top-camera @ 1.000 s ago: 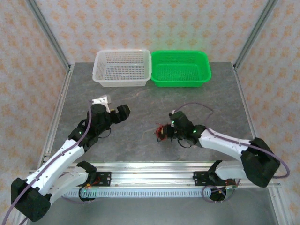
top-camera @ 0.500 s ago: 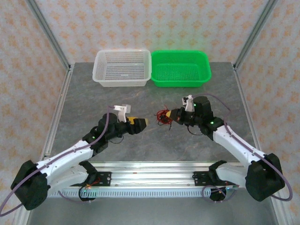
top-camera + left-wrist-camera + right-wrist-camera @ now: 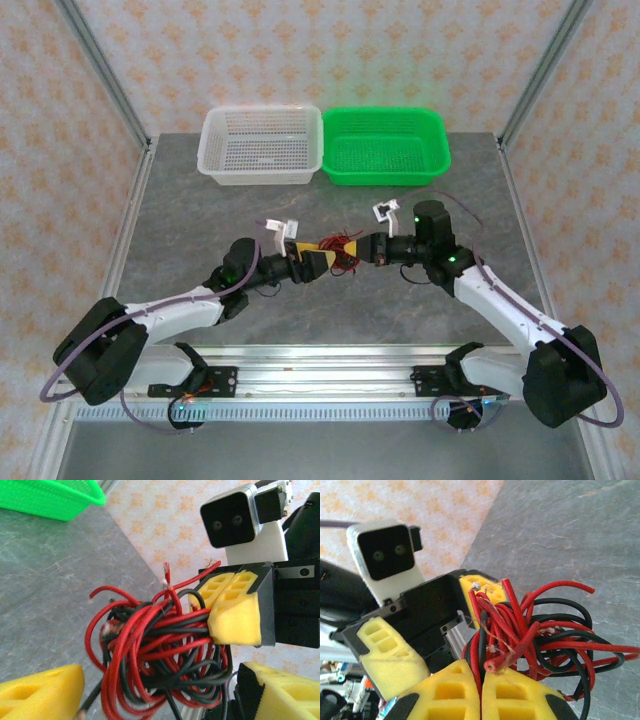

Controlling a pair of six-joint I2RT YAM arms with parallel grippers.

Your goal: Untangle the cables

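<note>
White basket seemingly touches green basket; cables well apart.

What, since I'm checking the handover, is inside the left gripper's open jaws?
The tangled red and black cables hang between the spread fingers of the left gripper, with the right gripper shut on them. Where it pinches them is hidden behind its yellow pads.

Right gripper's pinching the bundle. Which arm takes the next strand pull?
Left, probably. The left gripper is open with a yellow finger on each side of the cables, ready to close on a strand. The right gripper is shut on them, so it serves best as the anchor.
</note>
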